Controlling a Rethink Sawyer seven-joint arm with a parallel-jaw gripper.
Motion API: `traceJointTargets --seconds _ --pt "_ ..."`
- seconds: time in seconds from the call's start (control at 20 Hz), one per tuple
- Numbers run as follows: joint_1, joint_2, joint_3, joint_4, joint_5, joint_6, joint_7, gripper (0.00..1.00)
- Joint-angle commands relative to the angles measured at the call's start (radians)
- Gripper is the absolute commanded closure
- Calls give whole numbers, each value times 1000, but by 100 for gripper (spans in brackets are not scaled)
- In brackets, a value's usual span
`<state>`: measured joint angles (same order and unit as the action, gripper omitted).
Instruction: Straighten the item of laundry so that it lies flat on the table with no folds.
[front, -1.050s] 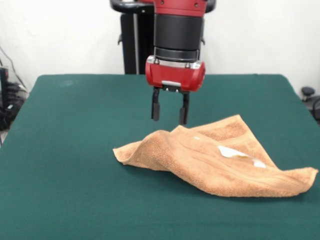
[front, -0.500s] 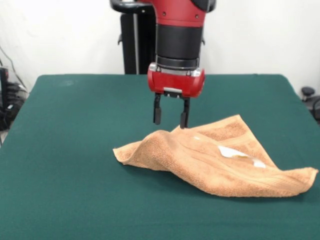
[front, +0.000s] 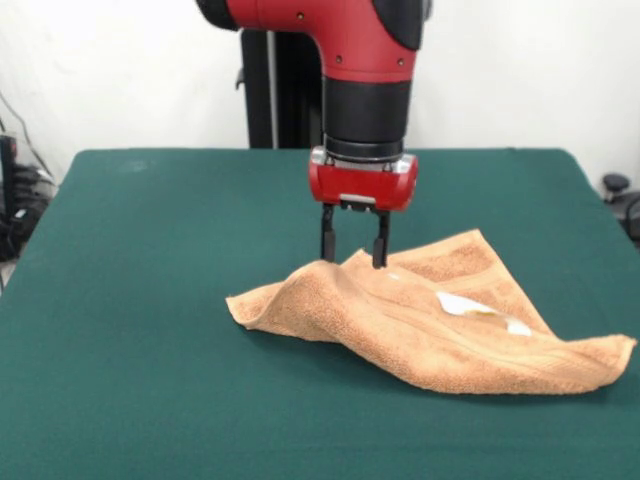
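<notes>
As far as writing goes: no brand name or text can be read anywhere; the small white label (front: 470, 304) on the towel is too small to tell if anything is printed on it.
Label position: it lies on the upper face of the towel, right of the middle, partly crumpled.
Jaws: spread apart, with a clear gap between the two dark fingers (front: 327, 243); nothing is between them.
Gripper (front: 353, 262): it points straight down over the raised fold of the towel, the tips at or just above the cloth; contact cannot be told.
Towel (front: 420, 320): orange-tan, rumpled, with a ridge in its left part and a woven band near the front edge.
Towel place: on the green table (front: 130, 300), right of centre.
</notes>
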<state>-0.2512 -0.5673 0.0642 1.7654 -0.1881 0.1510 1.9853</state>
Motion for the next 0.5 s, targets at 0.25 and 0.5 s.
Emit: traceJointTargets --seconds 0.25,0.5 --pt "-8 84 114 -21 -51 -39 49 0" --pt "-16 83 120 -21 -58 -35 46 0"
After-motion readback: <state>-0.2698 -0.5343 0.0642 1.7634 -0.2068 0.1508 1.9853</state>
